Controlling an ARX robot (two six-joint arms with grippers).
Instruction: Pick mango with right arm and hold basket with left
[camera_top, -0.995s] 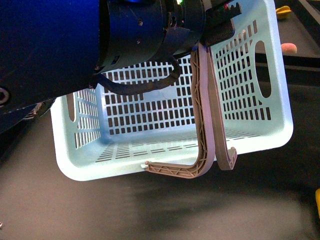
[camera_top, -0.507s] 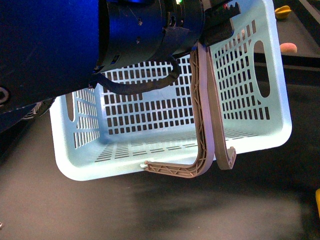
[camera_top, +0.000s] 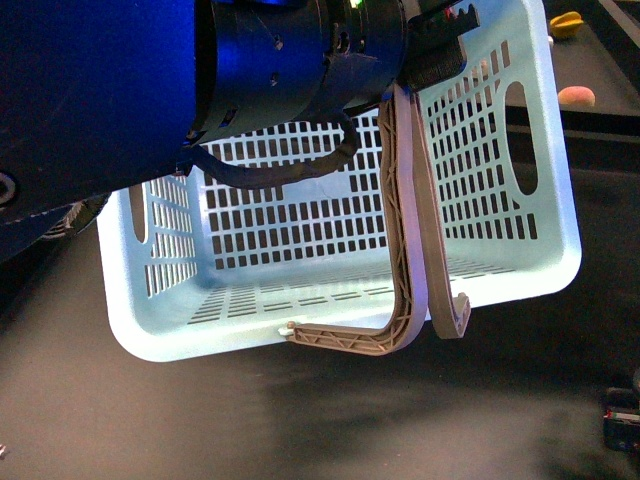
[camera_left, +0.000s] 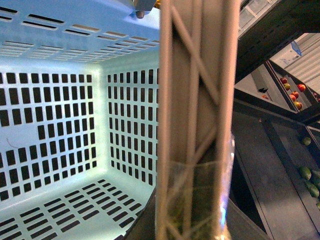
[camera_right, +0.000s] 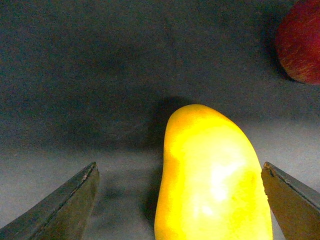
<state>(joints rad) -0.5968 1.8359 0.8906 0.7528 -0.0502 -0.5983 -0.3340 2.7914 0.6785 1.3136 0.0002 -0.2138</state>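
**Basket** (camera_top: 150, 345): light blue moulded plastic, smooth, with a soft sheen.
**Handles** (camera_top: 405, 220): grey-brown plastic, matt, with trussed ribbing on one face. In the left wrist view a clear, glossy piece lies over part of one handle; its material cannot be told.
**Left arm** (camera_top: 270, 70): black casing, smooth and glossy, with blue reflections.
**Cable** (camera_top: 290, 175): black ribbed sleeve with a dull sheen.
**Mango** (camera_right: 212, 175): yellow skin, smooth, unmarked and glossy, with a bright highlight.
**Red fruit** (camera_right: 302, 42): duller skin, faintly streaked.
**Table** (camera_right: 100, 75): dark, matt and finely grained.
**Fingers** (camera_right: 55, 210): dark and matt, slightly rough along the edges.
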